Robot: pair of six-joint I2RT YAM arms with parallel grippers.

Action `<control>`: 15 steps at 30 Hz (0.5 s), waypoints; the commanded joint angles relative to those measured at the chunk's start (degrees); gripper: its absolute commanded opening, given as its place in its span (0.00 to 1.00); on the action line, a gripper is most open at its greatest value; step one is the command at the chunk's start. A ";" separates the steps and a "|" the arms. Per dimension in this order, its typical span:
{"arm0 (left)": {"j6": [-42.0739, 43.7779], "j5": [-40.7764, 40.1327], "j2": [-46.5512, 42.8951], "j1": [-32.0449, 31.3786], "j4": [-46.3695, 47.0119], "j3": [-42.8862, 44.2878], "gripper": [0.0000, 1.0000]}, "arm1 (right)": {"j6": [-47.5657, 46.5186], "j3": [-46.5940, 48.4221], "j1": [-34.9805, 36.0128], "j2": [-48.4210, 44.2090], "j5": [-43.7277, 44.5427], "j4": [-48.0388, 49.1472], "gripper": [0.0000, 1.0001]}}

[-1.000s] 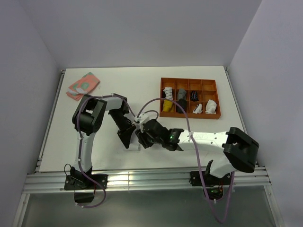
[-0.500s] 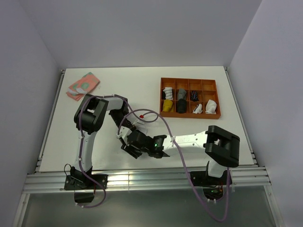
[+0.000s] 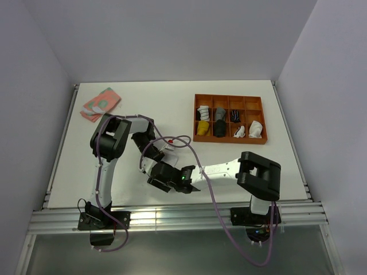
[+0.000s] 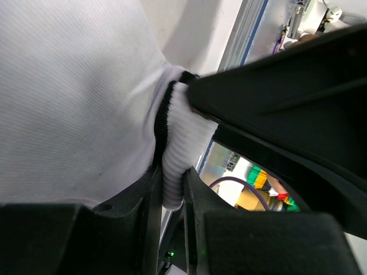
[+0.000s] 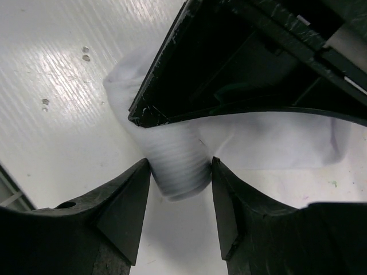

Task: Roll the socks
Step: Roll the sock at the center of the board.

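Note:
A white sock [image 4: 74, 103] with a thin black band fills the left wrist view. Its ribbed cuff [image 4: 174, 177] is pinched between the fingers of my left gripper [image 4: 172, 197], which is shut on it. In the right wrist view the same cuff [image 5: 179, 163] hangs below the left gripper's black finger [image 5: 229, 74]. My right gripper [image 5: 180, 175] stands open with a fingertip on each side of the cuff. From above, both grippers [image 3: 152, 163] meet near the table's front left and hide the sock. A pink sock with teal patches [image 3: 100, 103] lies at the far left.
An orange compartment tray [image 3: 229, 97] at the back right holds several rolled socks [image 3: 202, 112]. My right arm [image 3: 223, 169] lies stretched leftwards along the front of the table. The table's metal rail edge [image 4: 246, 28] runs close to the sock.
My right arm has swung left and toward the front edge, bringing its gripper to the cuff with wider jaws. The left gripper has kept its hold and barely moved.

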 commanded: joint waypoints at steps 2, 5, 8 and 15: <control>2.70 -5.58 2.56 0.67 5.03 1.01 0.14 | -1.64 2.28 0.73 2.60 2.26 -0.60 0.54; 2.44 -5.58 2.56 0.76 5.12 1.27 0.15 | -1.47 2.37 0.82 3.48 2.70 -0.08 0.52; 1.30 -5.32 2.04 0.67 6.52 1.36 0.17 | -0.51 2.02 0.82 3.31 0.95 0.80 0.36; -6.79 -5.32 -3.49 1.11 15.92 -0.22 0.22 | 3.62 0.79 -1.29 2.08 -5.64 1.77 0.03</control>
